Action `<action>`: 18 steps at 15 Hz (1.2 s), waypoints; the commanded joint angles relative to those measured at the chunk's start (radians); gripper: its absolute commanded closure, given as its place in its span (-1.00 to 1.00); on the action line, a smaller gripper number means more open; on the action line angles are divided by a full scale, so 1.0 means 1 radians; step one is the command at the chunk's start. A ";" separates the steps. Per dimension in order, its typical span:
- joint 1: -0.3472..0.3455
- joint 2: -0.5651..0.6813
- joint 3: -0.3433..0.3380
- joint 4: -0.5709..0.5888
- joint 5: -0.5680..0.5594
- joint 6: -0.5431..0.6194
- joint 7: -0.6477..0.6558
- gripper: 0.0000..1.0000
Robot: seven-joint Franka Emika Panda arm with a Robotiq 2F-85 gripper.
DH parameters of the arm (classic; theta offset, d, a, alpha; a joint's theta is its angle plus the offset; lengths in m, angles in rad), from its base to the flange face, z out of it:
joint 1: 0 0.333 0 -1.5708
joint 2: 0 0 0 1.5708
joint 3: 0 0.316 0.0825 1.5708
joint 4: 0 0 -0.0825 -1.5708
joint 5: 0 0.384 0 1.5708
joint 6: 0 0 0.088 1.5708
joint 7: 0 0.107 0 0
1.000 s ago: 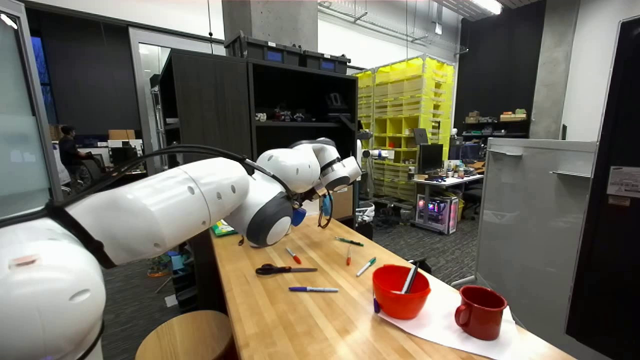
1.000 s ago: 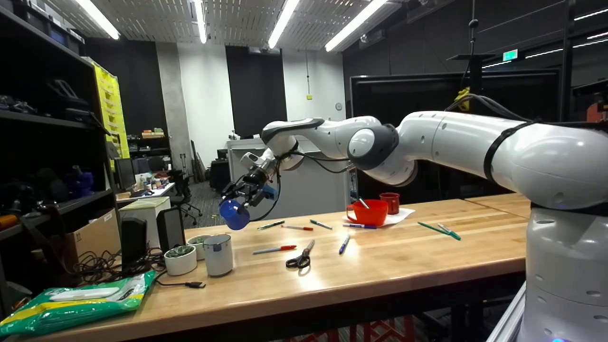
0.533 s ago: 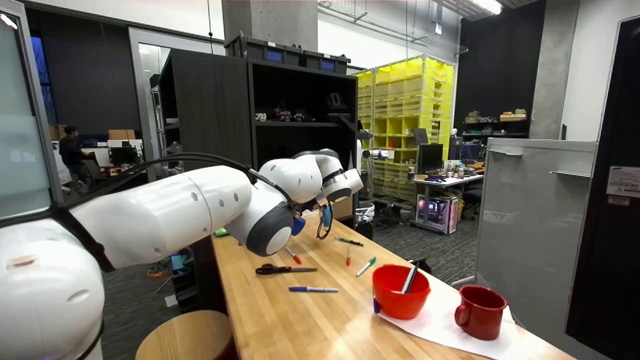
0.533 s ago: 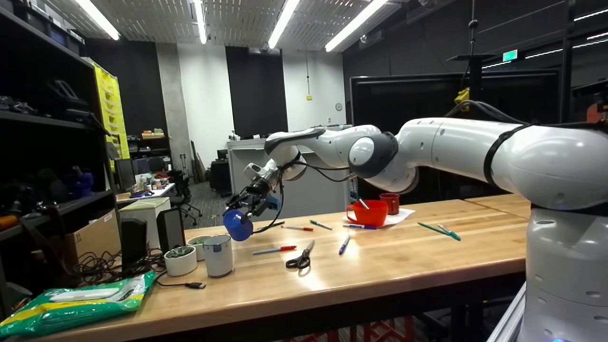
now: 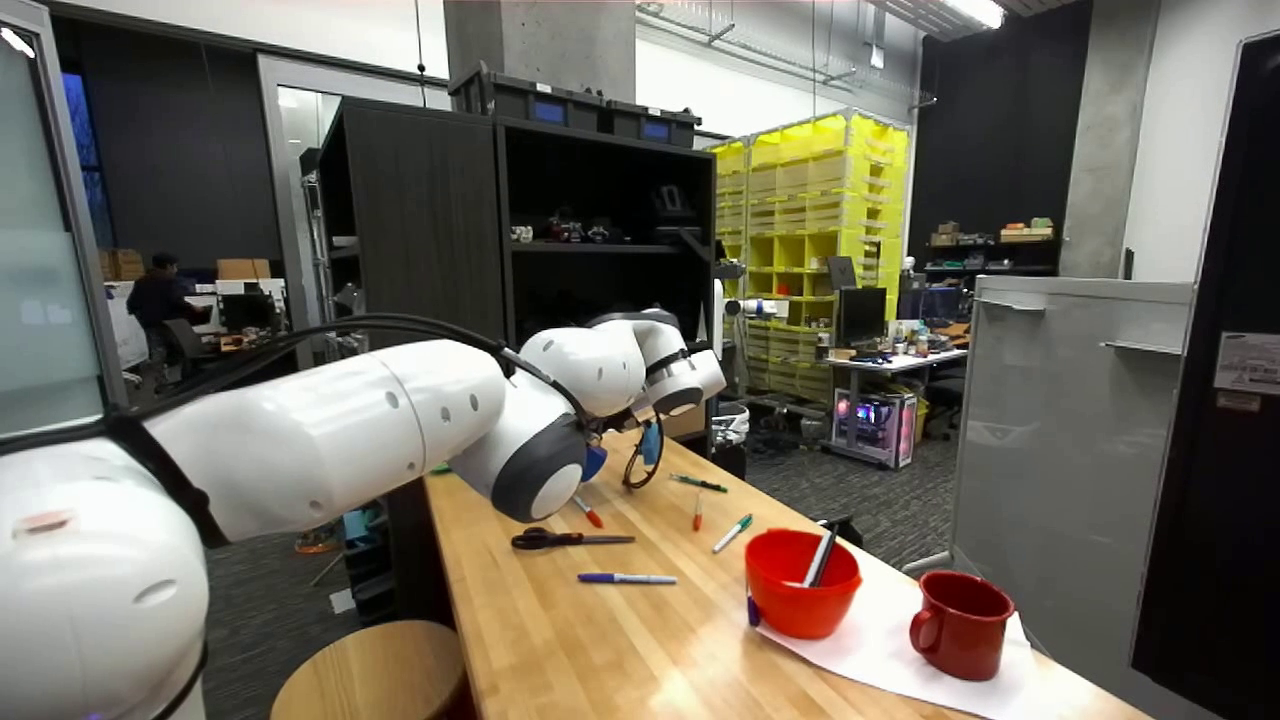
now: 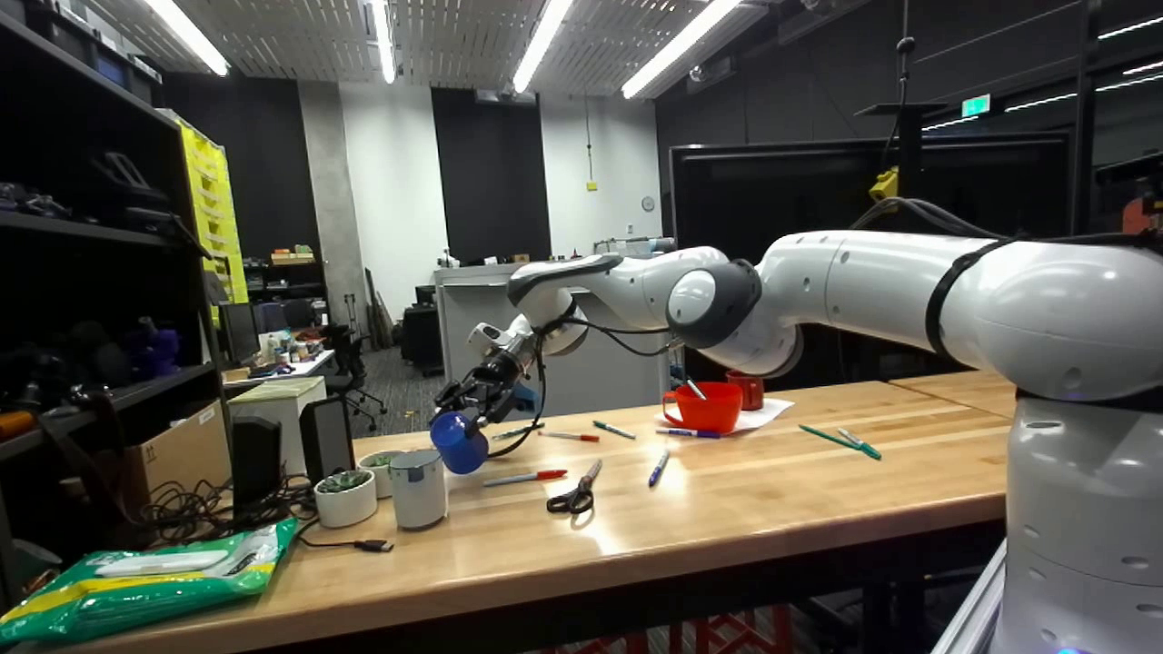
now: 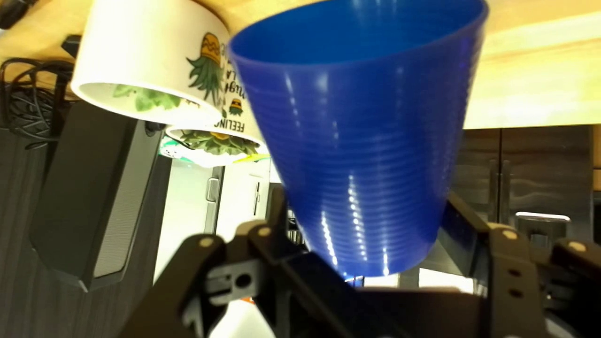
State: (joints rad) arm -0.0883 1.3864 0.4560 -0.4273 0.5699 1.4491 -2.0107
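Note:
My gripper [image 6: 465, 411] is shut on a blue cup [image 6: 460, 443], with a finger on either side near its base. The cup is tilted, its mouth pointing away from the gripper, and hangs a little above the table. In the wrist view the cup [image 7: 366, 117] fills the middle between the fingers [image 7: 364, 211]; its visible inside looks bare. In an exterior view the cup [image 5: 594, 461] is mostly hidden behind the arm. A grey-white cup [image 6: 420, 495] stands upright close beside the blue cup. Two white plant pots [image 6: 346, 504] [image 7: 145, 51] stand nearby.
Black scissors [image 6: 574, 500] and several pens, including a red-capped one [image 6: 527, 477], lie on the wooden table [image 6: 727, 490]. A red handled bowl [image 5: 800, 600] holding pens and a dark red mug [image 5: 965, 630] stand on white paper [image 5: 890, 675]. Speakers [image 6: 327, 434], cables and a green bag [image 6: 154, 581] are beyond.
The arm has lowered, bringing the held blue cup down toward the table, beside the grey-white cup. The grip on the cup looks the same. A person in the background has moved.

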 commanded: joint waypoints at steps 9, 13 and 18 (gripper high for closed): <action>-0.009 0.002 0.019 -0.025 0.012 0.004 0.018 -0.02; -0.009 0.002 0.018 -0.025 0.011 0.001 0.025 -0.02; 0.028 0.069 0.000 0.115 0.001 -0.054 0.052 -0.52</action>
State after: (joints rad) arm -0.0894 1.3906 0.4592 -0.4408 0.5700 1.4437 -1.9874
